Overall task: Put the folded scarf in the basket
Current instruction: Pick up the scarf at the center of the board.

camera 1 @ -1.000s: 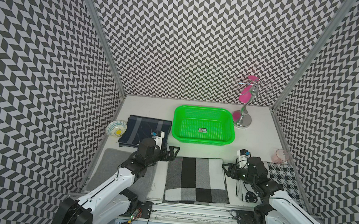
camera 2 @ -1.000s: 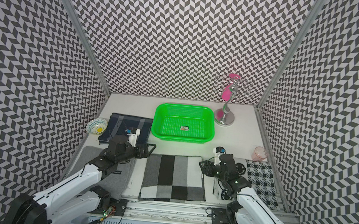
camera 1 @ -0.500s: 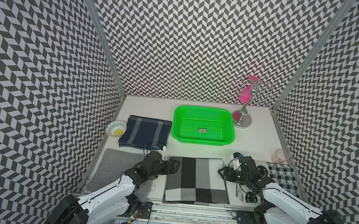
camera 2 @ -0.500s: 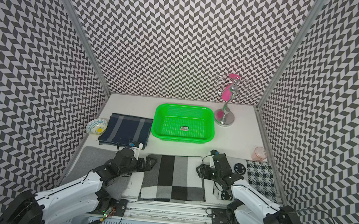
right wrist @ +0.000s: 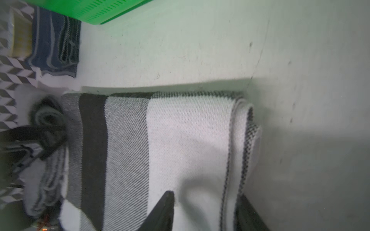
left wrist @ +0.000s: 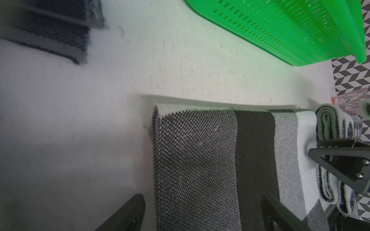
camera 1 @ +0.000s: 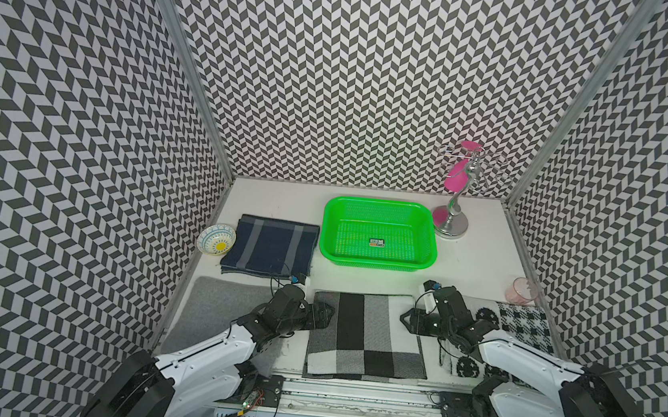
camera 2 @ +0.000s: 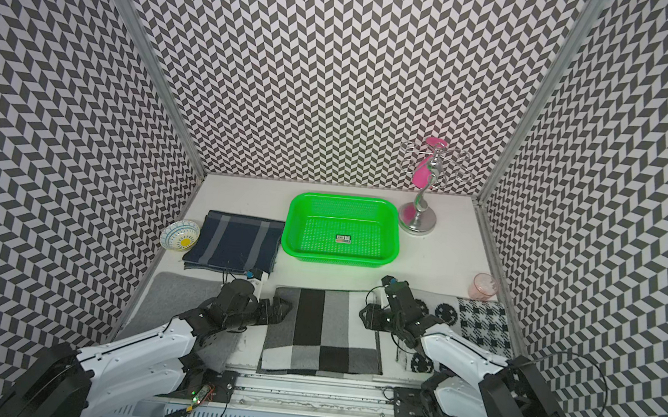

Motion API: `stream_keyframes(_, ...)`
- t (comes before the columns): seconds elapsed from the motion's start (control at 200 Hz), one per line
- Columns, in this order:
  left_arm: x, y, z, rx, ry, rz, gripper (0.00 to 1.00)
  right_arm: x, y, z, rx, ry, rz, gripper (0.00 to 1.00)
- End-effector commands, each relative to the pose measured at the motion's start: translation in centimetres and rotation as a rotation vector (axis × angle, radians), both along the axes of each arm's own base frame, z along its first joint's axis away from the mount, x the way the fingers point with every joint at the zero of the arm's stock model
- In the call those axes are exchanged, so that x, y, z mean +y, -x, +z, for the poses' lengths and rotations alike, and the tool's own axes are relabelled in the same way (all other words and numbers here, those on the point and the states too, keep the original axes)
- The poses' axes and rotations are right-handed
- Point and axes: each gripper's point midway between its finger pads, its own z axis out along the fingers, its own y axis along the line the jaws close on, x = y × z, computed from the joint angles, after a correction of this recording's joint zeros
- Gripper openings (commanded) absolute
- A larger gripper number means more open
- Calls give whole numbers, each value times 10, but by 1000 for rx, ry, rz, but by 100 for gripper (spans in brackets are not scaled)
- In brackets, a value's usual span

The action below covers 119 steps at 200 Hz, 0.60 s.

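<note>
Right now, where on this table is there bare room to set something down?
Bare: the strip between the basket and the scarf, and the patch right of the basket, bordered by the stand and pink cup. Crowded: the front row: grey mat, scarf, patterned cloth, with the left gripper and right gripper flanking the scarf.

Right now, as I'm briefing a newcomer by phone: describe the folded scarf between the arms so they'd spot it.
Find the green basket; the scarf lies flat just in front of it. Unlike the navy striped cloth nearby, it has broad black, grey and white blocks.
</note>
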Motion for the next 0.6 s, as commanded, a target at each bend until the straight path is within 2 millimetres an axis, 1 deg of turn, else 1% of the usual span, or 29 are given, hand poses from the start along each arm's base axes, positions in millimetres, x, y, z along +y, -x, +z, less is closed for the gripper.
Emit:
stream_keyframes(0.0, 1, 14, -18, 52, -17, -34, 87, -2, 8, -9, 24, 25, 6, 29)
stream_keyframes(0.05, -2, 14, -16, 47, -8, -44, 85, -2, 7, -10, 17, 20, 7, 20)
stream_keyframes(0.13, -6, 15, -16, 46, -1, -67, 77, -1, 3, -11, 4, 14, -2, 12)
stream_keyframes(0.175, -8, 14, -16, 46, -2, -75, 76, -1, 0, -13, 2, 17, -8, 10)
stream_keyframes(0.24, -10, 12, -18, 41, -9, -87, 69, 0, -4, -15, 0, 24, -5, 7)
stream_keyframes(0.305, -9, 7, -22, 29, -35, -87, 59, -2, -11, -13, -17, 40, -22, 7)
stream_keyframes(0.35, -9, 2, -22, 17, -59, -87, 47, -5, -18, -10, -33, 43, -41, 7)
stream_keyframes(0.371, -10, 0, -22, 9, -65, -88, 44, -6, -22, -8, -41, 46, -48, 7)
stream_keyframes(0.466, -12, -11, -24, -8, -94, -86, 44, -16, -33, -2, -60, 46, -85, 4)
stream_keyframes(0.591, -24, -25, -12, -44, -79, -100, 45, -21, -40, 1, -70, 48, -101, 4)
